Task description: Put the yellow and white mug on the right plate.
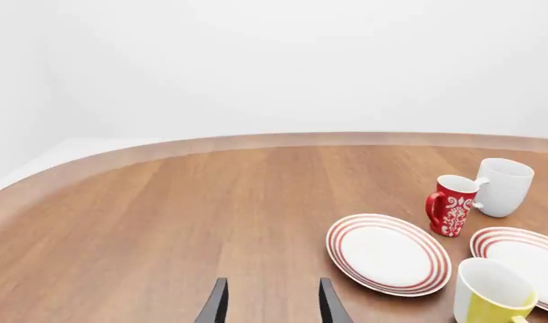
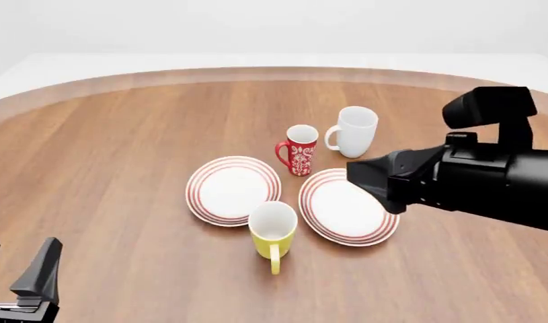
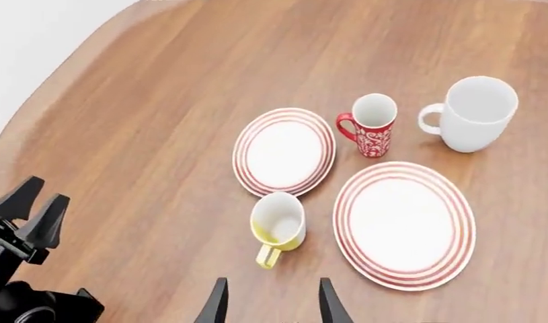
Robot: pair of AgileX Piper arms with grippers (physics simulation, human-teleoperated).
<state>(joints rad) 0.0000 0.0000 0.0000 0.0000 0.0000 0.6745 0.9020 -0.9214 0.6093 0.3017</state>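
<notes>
The yellow and white mug (image 2: 274, 232) stands upright on the table, just on the near side of the two plates, with its handle pointing toward the near edge. It also shows in the right wrist view (image 3: 278, 225) and the left wrist view (image 1: 491, 296). The right plate (image 2: 350, 229) lies flat and bare to the mug's right (image 3: 404, 282). My right gripper (image 3: 274, 296) is open and empty, held high above the table short of the mug. My left gripper (image 2: 18, 264) is open and empty at the near left, far from the mug.
The look-alike left plate (image 2: 233, 165) lies to the left of the right plate. A red-and-white patterned mug (image 2: 300, 151) and an all-white mug (image 2: 354, 131) stand behind the plates. The right arm's black body (image 2: 471, 178) hangs over the table's right side.
</notes>
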